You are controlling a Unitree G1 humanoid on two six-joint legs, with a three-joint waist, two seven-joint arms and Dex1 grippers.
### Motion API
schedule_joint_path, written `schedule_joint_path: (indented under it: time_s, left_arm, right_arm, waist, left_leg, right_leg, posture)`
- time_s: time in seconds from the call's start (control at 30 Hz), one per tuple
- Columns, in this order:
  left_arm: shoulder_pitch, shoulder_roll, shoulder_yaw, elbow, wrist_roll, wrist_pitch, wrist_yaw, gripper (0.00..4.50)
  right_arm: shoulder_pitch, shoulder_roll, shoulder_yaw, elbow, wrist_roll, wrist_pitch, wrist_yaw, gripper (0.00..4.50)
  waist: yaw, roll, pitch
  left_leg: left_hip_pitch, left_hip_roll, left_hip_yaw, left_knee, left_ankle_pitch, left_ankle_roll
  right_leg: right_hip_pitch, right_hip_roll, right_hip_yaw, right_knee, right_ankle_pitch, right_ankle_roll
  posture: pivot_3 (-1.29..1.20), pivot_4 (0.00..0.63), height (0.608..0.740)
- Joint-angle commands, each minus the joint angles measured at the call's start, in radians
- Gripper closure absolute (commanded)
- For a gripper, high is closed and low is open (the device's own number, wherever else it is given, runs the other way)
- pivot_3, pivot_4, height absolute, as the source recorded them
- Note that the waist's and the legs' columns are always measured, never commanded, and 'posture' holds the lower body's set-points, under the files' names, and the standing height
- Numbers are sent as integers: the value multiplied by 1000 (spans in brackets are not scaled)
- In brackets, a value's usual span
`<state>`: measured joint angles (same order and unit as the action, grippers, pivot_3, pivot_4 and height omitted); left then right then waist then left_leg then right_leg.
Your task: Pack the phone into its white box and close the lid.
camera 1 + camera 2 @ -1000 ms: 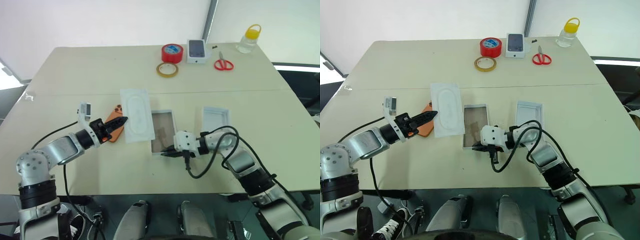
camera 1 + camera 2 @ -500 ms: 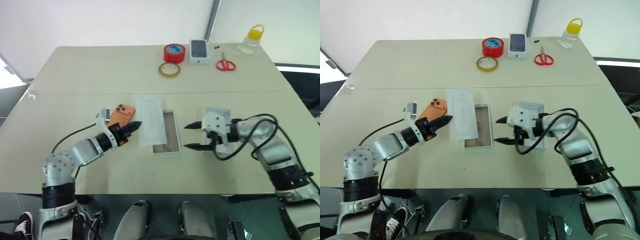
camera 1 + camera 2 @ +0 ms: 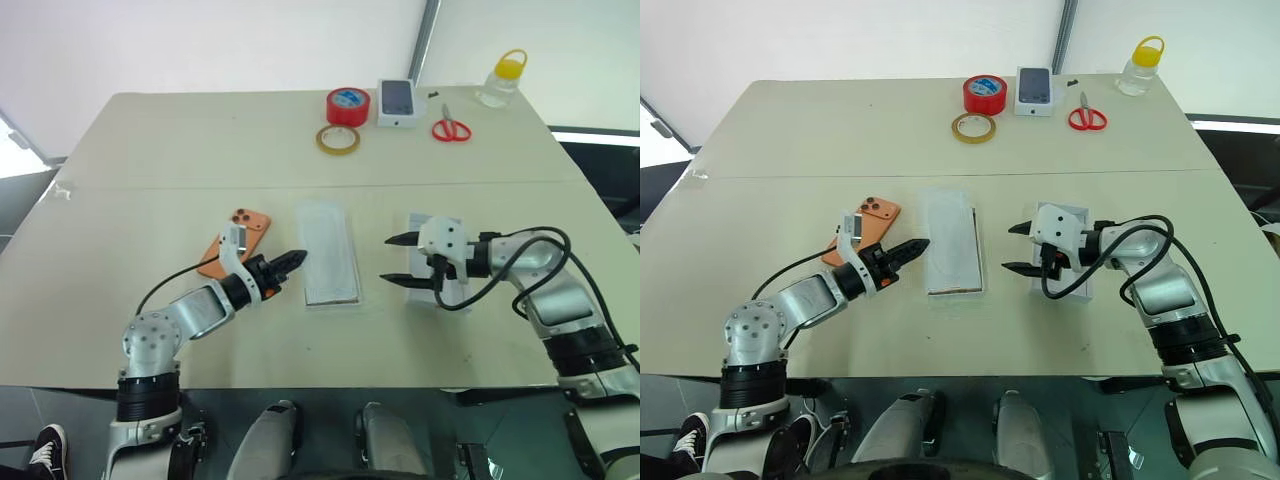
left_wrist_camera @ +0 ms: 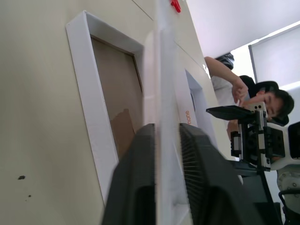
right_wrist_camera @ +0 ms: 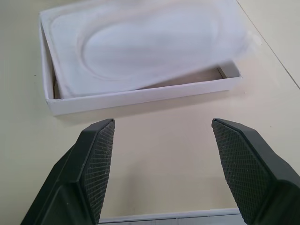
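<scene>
Beige tabletop (image 3: 150, 150) against white walls; left gripper (image 3: 292, 262) jaws pinch the white insert (image 3: 328, 262) over the white box (image 5: 140, 91), right gripper (image 3: 397, 260) jaws apart

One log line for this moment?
phone on table, outside white box | insert held over white box | left gripper at insert edge | right gripper open, empty

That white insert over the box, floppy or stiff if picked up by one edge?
The insert looks thin and moulded, so probably light and slightly bendy. Its oval recess may stiffen it. It is held over the box by the left gripper, one corner overhanging.
</scene>
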<state>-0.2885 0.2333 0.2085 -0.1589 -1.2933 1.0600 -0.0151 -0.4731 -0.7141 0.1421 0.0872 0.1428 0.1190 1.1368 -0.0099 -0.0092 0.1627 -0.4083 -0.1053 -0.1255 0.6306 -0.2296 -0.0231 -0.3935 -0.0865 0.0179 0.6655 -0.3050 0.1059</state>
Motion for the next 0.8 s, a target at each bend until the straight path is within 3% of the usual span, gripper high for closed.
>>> schedule_joint_path:
  time_s: [0.03,0.1,0.27,0.37,0.53,0.67,0.8]
  left_arm:
    - [-4,6,-20,-38,32,-9,-10,1513]
    - [-8,14,-22,-48,46,-13,-17,527]
    - [-11,79,-22,-99,104,-34,-79,527]
    - [7,171,-43,-165,249,-147,-194,486]
    - [77,314,-43,-181,477,-358,-365,486]
    - [114,338,-11,-150,532,-417,-417,486]
    - [129,319,15,-156,529,-426,-431,486]
  right_arm:
    - [-29,16,-12,-12,9,-24,-8,1025]
    - [-39,32,-11,-11,10,-23,-20,1025]
    - [-88,106,-18,-11,36,61,-71,1025]
    - [-101,168,4,-44,48,107,-101,1967]
    - [-116,284,88,-64,-20,159,-203,4481]
    - [-141,372,168,35,-137,153,-323,4481]
    - [-177,371,243,153,-251,73,-360,4481]
  waist:
    - [-2,0,0]
    - [-3,0,0]
    - [-4,0,0]
    - [-3,0,0]
    - [-5,0,0]
    - [-2,1,0]
    - [2,0,1]
  left_leg:
    - [0,0,0,0,0,0]
    - [0,0,0,0,0,0]
    - [0,0,0,0,0,0]
    - [0,0,0,0,0,-1]
    - [0,0,0,-2,1,-1]
    - [0,1,0,-3,1,-1]
    - [0,-1,-1,-2,1,-1]
  right_leg:
    - [0,0,0,0,0,0]
    - [0,0,0,0,0,0]
    - [-1,1,0,0,0,0]
    - [-1,1,0,0,0,0]
    - [-2,0,1,0,0,0]
    - [-3,0,1,0,0,-1]
    - [-5,0,0,-1,0,-1]
  posture:
    - [0,150,740]
    - [0,150,740]
    - [0,150,740]
    - [0,150,740]
    - [0,150,740]
    - [0,150,740]
    - [0,150,740]
